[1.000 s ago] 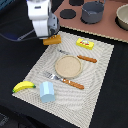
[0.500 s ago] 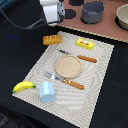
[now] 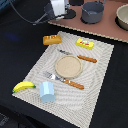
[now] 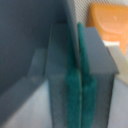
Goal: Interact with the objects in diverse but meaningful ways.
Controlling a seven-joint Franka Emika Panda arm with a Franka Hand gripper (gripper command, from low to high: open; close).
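While I hang up over the far left part of the desk as the exterior view shows it, my gripper (image 4: 80, 85) is clenched w/ nothing between: in the wrist view the two green pads (image 4: 73, 95) press flat together, no gap.

The woven placemat (image 3: 100, 75) carries most of the items. The orange-brown bread loaf (image 3: 51, 39) sits at the mat's far left corner, half on the mat edge, half on the dark desk (image 3: 20, 60); it also shows as an orange shape in the wrist view, beyond my fingers, apart from them. The flat yellow packet (image 3: 85, 44) w/ red mark lies near the mat's far edge, right of the loaf. A tan round plate (image 3: 68, 66) sits mid-mat. A knife w/ orange handle (image 3: 83, 57) lies just beyond the plate, toward the packet, blade pointing to the loaf side. A fork w/ orange handle (image 3: 64, 80) lies just on the near side of the plate, tines toward the left edge. The light blue cup (image 3: 46, 91) stands near the mat's near left corner, upright. The yellow banana (image 3: 23, 86) lies beside the cup at the mat's left edge, partly off the mat.

Past the mat's far edge is a brown board (image 3: 95, 27); the dark grey pot (image 3: 92, 12) stands on it, and a tan bowl (image 3: 121, 16) at its right end, cut by the frame.
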